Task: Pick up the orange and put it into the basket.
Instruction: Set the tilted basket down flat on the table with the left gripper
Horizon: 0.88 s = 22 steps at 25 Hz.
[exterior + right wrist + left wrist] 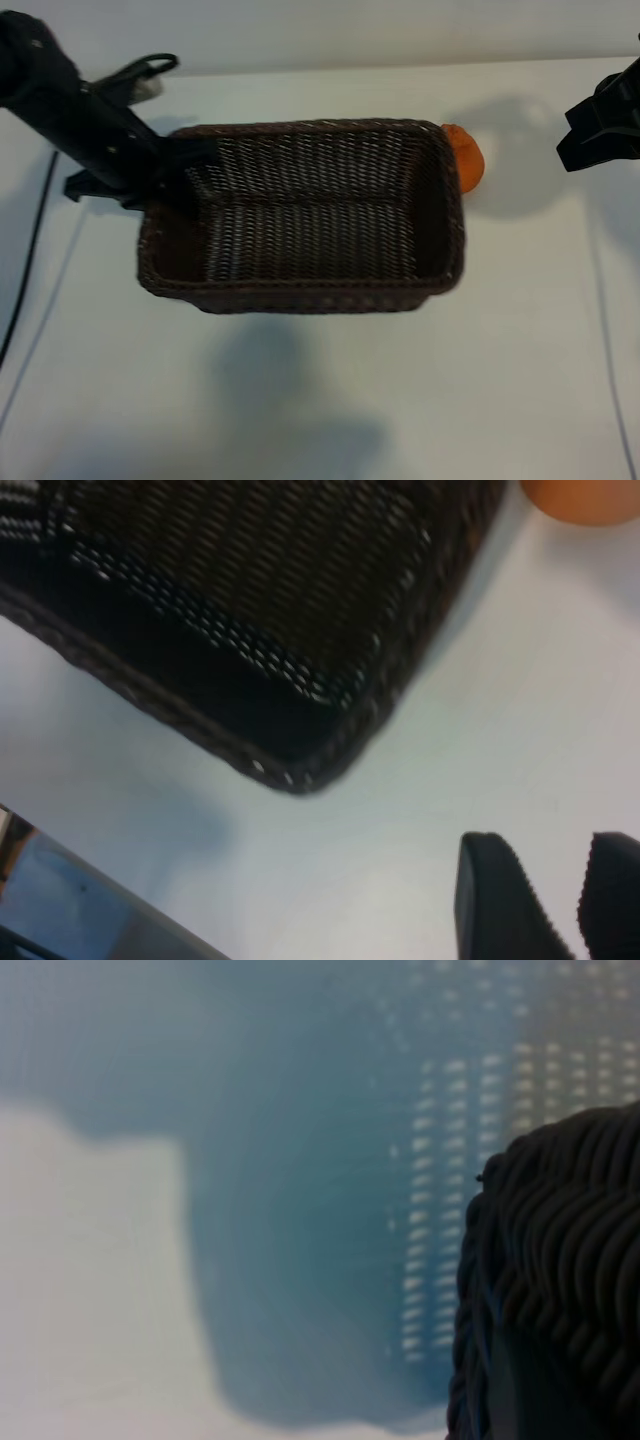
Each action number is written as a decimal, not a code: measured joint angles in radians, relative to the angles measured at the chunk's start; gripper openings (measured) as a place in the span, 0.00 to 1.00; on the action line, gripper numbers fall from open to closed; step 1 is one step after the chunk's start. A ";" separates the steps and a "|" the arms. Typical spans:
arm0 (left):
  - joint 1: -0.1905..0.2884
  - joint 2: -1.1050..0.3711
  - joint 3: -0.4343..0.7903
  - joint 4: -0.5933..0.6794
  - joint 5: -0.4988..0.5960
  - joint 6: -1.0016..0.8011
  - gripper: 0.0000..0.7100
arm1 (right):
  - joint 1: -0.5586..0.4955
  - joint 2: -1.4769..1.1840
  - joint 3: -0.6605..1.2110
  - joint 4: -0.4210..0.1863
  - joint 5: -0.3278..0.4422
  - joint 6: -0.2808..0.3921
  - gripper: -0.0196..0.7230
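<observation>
The dark brown wicker basket (pixel 300 298) hangs tilted above the white table and casts a shadow well below itself. My left gripper (pixel 172 178) is shut on its left-end rim; the woven rim (pixel 560 1260) fills the corner of the left wrist view, and the fingers themselves are hidden. The orange (pixel 466 160) lies on the table just outside the basket's right end, partly behind the rim. It shows at the edge of the right wrist view (pixel 580 498). My right gripper (pixel 600 130) hovers to the right of the orange, open and empty, with both ribbed fingertips (pixel 500 900) apart.
The basket's open inside and corner (pixel 300 580) lie between my right gripper and the table's middle. Dark cables (pixel 30 250) run along the table's left side. White table (pixel 520 350) stretches in front of the basket and to its right.
</observation>
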 joint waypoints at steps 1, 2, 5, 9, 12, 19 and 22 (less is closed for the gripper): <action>-0.010 0.007 0.000 -0.006 -0.008 0.002 0.21 | 0.000 0.000 0.000 0.000 0.000 0.000 0.36; -0.016 0.013 0.000 -0.011 -0.014 0.003 0.21 | 0.000 0.000 0.000 0.000 0.000 0.000 0.36; -0.018 0.022 0.000 -0.012 -0.026 0.003 0.21 | 0.000 0.000 0.000 0.000 0.000 0.000 0.36; -0.014 0.022 0.000 -0.012 -0.032 -0.004 0.21 | 0.000 0.000 0.000 0.000 0.000 0.000 0.36; -0.014 0.022 0.000 -0.008 -0.032 -0.005 0.21 | 0.000 0.000 0.000 0.000 0.000 0.000 0.36; -0.014 0.022 0.000 -0.007 -0.035 0.013 0.21 | 0.000 0.000 0.000 0.001 0.000 0.000 0.36; -0.014 0.022 0.000 -0.006 -0.037 0.018 0.21 | 0.000 0.000 0.000 0.001 0.000 0.000 0.36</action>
